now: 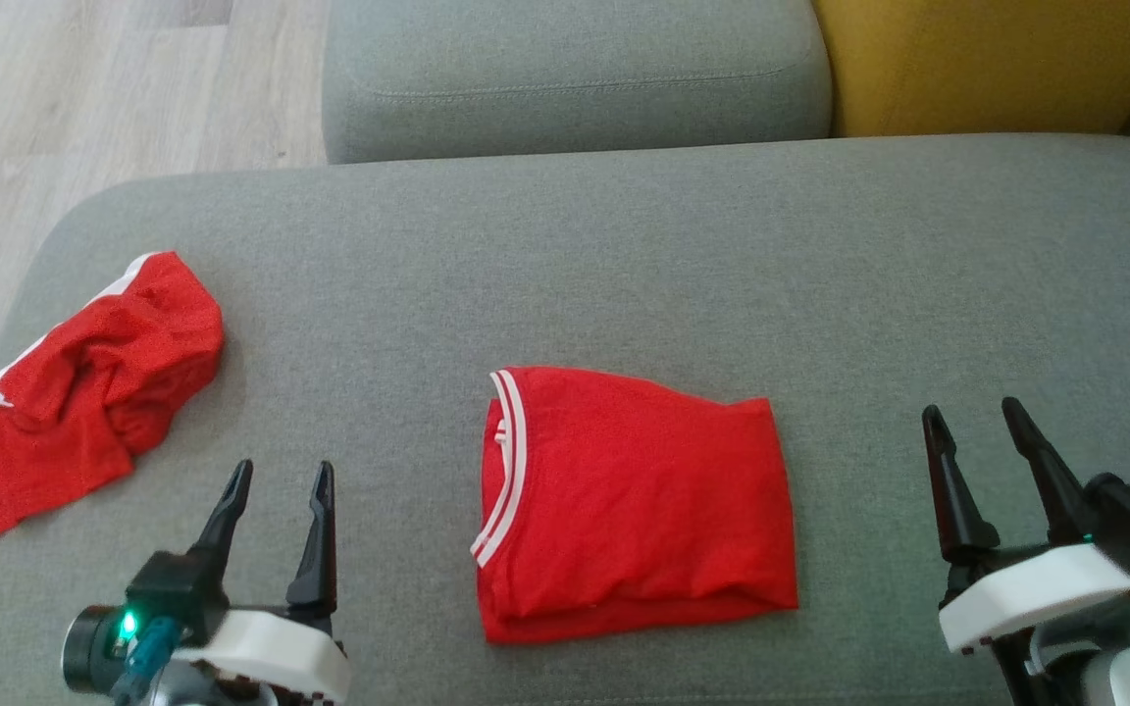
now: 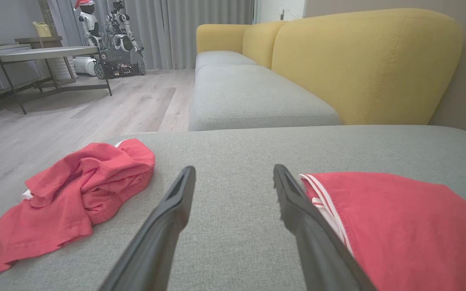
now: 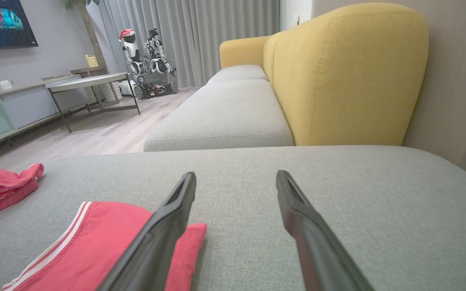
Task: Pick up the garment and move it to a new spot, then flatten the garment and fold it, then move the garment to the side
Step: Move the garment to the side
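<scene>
A red garment (image 1: 624, 495) with white-striped trim lies folded flat in the middle of the grey cushion (image 1: 624, 255); it shows at the right in the left wrist view (image 2: 411, 230) and at the lower left in the right wrist view (image 3: 95, 250). A second red garment (image 1: 84, 392) lies crumpled at the cushion's left edge (image 2: 75, 194) (image 3: 2, 188). My left gripper (image 1: 281, 476) (image 2: 233, 173) stands open between the two, holding nothing. My right gripper (image 1: 972, 412) (image 3: 235, 178) is open and holds nothing, to the right of the folded garment.
Behind the cushion are another grey seat (image 1: 575, 69) and a yellow backrest (image 1: 997, 59). Wooden floor (image 1: 84, 98) lies to the left. A low table (image 2: 47, 52) and parked robots (image 2: 107, 36) stand far across the room.
</scene>
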